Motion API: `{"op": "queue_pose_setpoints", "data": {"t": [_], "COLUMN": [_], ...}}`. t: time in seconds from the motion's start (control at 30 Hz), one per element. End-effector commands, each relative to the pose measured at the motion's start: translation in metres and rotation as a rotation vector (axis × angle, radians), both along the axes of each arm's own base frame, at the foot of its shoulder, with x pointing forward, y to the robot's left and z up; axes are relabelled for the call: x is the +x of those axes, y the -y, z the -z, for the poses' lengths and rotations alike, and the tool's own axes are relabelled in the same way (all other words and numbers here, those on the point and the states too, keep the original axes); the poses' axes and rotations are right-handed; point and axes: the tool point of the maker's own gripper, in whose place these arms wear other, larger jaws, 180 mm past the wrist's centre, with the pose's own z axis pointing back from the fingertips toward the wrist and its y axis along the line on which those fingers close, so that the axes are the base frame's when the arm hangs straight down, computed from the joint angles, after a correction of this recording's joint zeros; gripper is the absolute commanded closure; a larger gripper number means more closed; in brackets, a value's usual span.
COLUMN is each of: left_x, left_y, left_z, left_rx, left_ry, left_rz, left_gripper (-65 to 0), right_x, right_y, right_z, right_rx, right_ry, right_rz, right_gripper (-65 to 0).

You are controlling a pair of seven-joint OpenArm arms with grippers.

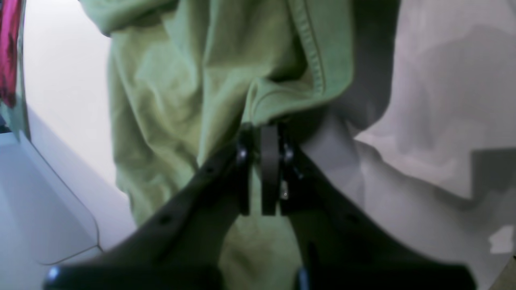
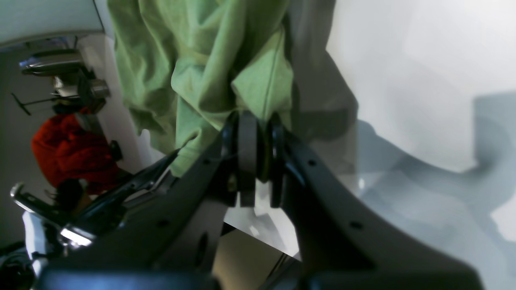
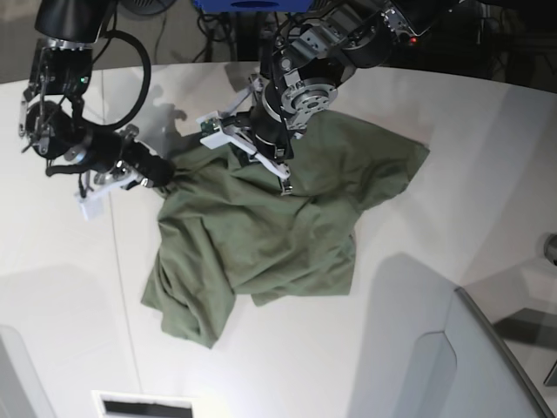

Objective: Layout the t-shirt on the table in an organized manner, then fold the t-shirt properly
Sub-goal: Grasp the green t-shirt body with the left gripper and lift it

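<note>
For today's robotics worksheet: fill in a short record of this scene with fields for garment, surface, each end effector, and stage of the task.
garment: t-shirt, olive green, crumpled
surface: table, white
left end effector: shut on a hemmed edge of the t-shirt
right end effector: shut on a bunch of t-shirt fabric
stage: not yet laid flat, not folded

The t-shirt is showing up plain olive green, no print anywhere, with darker green lying in the creases and a stitched hem running lighter in the left wrist view. The desk under it is looking smooth white, with a thin dark seam line left of the shirt. Both pincers are looking black, left pincer and right pincer alike. Something red is blurring left of the shirt in the right wrist view.
</note>
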Motion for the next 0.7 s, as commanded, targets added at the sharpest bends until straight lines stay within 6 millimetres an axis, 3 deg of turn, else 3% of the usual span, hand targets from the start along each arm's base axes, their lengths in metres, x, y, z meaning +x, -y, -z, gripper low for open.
{"op": "queue_pose_setpoints", "data": {"t": [0.0,0.07,0.23,0.33,0.4,0.47,0.57,0.67], "left_x": [0.010,0.016,0.044,0.078,0.102,0.120,0.140,0.159], "left_y": [-0.002,-0.008,-0.022,-0.065,-0.087,-0.116,-0.154,-0.192], "left_z": [-0.017,-0.033,-0.083,-0.104,-0.128,-0.146,-0.171,-0.202], "left_rx": [-0.012,-0.013,-0.023,-0.006,-0.007,0.023,0.091,0.167], "left_ry": [0.051,0.086,0.215,0.286,0.356,0.415,0.490,0.551], "left_rz": [-0.010,-0.024,-0.058,-0.182,-0.247,-0.303,-0.343,-0.388], "left_gripper": [0.0,0.0,0.0,0.0,0.0,0.0,0.0,0.0], "right_x": [0.015,0.018,0.047,0.066,0.080,0.094,0.111,0.131], "right_y": [0.002,0.002,0.002,0.008,0.013,0.003,-0.019,-0.058], "right_z": [-0.021,-0.034,-0.096,-0.132,-0.149,-0.163,-0.167,-0.164], "right_rx": [0.000,-0.018,-0.089,-0.143,-0.165,-0.169,-0.229,-0.279], "right_ry": [0.077,0.108,0.279,0.379,0.422,0.456,0.459,0.461], "right_rz": [-0.002,-0.025,-0.093,-0.123,-0.135,-0.177,-0.304,-0.443], "right_gripper": [-2.0,-2.0,-2.0,-2.0,-2.0,-2.0,-2.0,-2.0]}}
